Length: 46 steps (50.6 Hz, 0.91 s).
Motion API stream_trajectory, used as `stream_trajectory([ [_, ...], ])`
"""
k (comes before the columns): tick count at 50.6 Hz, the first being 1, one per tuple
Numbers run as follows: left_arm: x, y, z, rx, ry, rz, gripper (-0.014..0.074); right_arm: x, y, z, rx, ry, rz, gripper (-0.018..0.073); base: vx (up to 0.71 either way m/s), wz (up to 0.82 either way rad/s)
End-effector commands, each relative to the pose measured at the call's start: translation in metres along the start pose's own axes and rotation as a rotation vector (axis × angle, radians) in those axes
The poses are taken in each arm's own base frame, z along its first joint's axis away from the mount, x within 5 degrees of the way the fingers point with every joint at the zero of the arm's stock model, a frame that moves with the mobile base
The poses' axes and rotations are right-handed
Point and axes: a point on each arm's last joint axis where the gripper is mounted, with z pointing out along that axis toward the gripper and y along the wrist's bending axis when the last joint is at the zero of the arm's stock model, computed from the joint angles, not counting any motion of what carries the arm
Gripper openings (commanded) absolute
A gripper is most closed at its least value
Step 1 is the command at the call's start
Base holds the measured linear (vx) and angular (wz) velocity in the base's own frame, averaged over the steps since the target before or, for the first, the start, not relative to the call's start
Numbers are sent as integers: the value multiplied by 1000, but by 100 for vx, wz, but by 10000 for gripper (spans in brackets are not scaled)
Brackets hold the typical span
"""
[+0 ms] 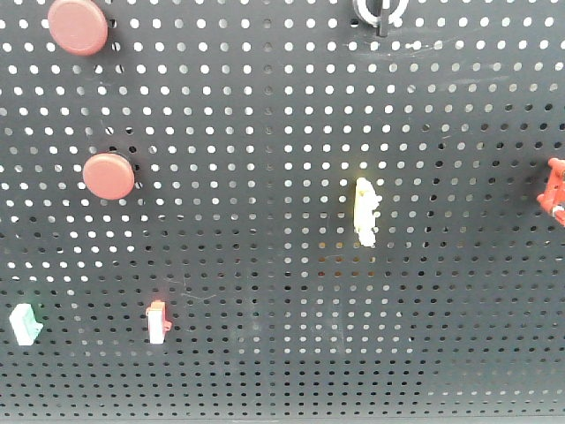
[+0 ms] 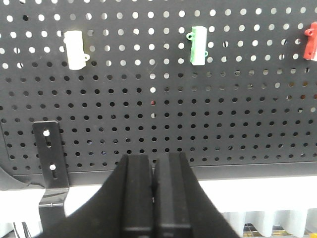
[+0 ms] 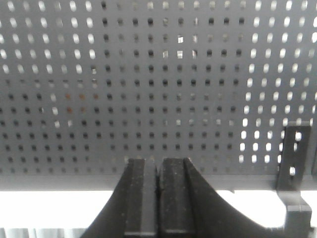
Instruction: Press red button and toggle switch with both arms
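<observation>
Left tool (image 2: 154, 166) seen from its wrist camera at bottom centre of the frame, aimed straight ahead, held level. Its two blocky black fingers (image 2: 136, 193) are pressed together with only a thin dark seam between them, and nothing is gripped. Right tool (image 3: 158, 166) is seen the same way from its own wrist camera: bottom centre, level, aimed forward. Jaws appear closed as well, though that view is soft, so a hairline gap cannot be ruled out. Nothing is touched by either tool.
</observation>
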Motion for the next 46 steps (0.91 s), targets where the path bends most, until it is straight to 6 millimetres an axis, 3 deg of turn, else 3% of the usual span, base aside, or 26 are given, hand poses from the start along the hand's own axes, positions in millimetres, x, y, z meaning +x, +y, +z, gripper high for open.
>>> stream_trajectory([
  [1, 1, 0, -1, 0, -72, -3, 1, -7, 0, -1, 2, -111, -7, -3, 0, 0],
  [7, -4, 0, -1, -1, -124, -6, 1, -13, 0, -2, 0, -164, -7, -3, 0, 0],
  [13, -28, 0, -6, 0, -315, -28, 1, -39, 0, -6, 1, -257, -7, -3, 0, 0],
  [17, -58, 1, -14, 5, -476, -46, 1, -67, 0, -12, 4, -318, -16, -3, 0, 0],
  [23, -119, 0, -35, 8, -655, -19, 1, -117, -2, -21, 14, -370, -46, -3, 0, 0],
  [33, -219, -1, -59, -17, -664, 84, 1, -206, -4, -24, 28, -416, -50, -3, 0, 0],
  [40, -269, 0, -52, -31, -609, 92, 1, -245, -5, -6, 28, -421, -50, -3, 0, 0],
  [46, -286, 1, -31, -35, -528, 90, 1, -255, -5, 15, 26, -390, -50, -3, 0, 0],
])
